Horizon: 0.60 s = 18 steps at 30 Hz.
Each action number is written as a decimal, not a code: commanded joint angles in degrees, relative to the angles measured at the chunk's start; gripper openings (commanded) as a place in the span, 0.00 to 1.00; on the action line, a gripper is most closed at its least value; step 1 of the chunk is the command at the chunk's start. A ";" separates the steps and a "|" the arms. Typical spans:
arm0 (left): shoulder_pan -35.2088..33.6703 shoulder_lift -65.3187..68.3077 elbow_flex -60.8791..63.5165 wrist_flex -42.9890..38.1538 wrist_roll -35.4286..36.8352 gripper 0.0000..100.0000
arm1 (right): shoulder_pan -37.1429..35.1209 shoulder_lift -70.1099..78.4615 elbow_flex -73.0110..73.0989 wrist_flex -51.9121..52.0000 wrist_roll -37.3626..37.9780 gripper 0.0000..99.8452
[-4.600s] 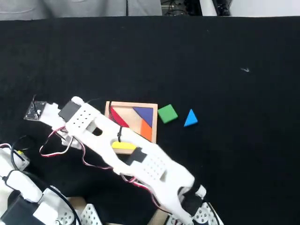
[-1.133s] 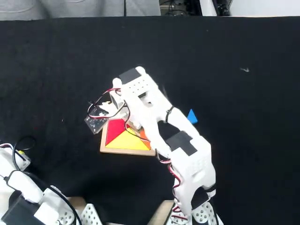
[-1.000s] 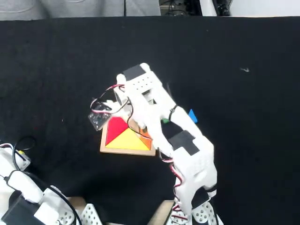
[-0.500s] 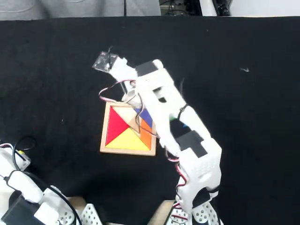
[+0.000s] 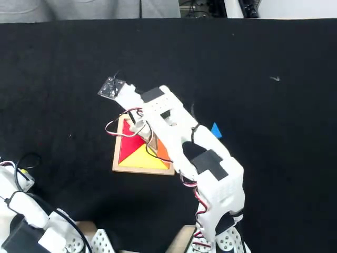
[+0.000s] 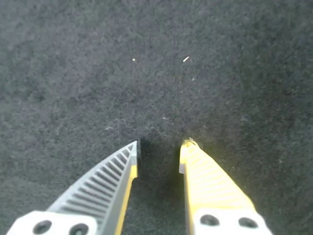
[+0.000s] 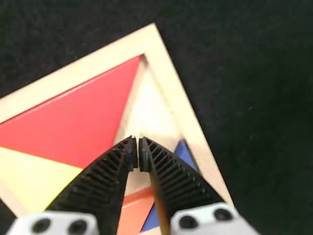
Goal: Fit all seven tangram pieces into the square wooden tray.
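The square wooden tray lies mid-table, holding a red triangle, a yellow triangle and an orange piece. My right arm stretches over its far right part. In the right wrist view my right gripper hangs shut and empty above the tray. Under it are the red triangle, a bare wooden gap, a blue piece and the yellow triangle. A small blue triangle lies loose right of the tray. My left gripper stands open over bare cloth.
Black cloth covers the whole table. My left arm is folded at the near left corner with its cables. The far edge of the table runs along the back.
My right arm swung from the tray's left side to over the tray. Its wrist ended at about the same height, over the tray's far half. The left arm kept still.
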 commanded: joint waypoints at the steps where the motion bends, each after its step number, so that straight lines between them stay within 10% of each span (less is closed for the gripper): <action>1: 0.66 -0.70 0.22 -0.35 -0.53 0.15 | 1.76 -3.47 1.63 -1.85 -0.09 0.01; 18: 0.66 -0.70 0.22 -0.35 -0.53 0.15 | 4.40 -5.76 4.09 -1.32 1.41 0.01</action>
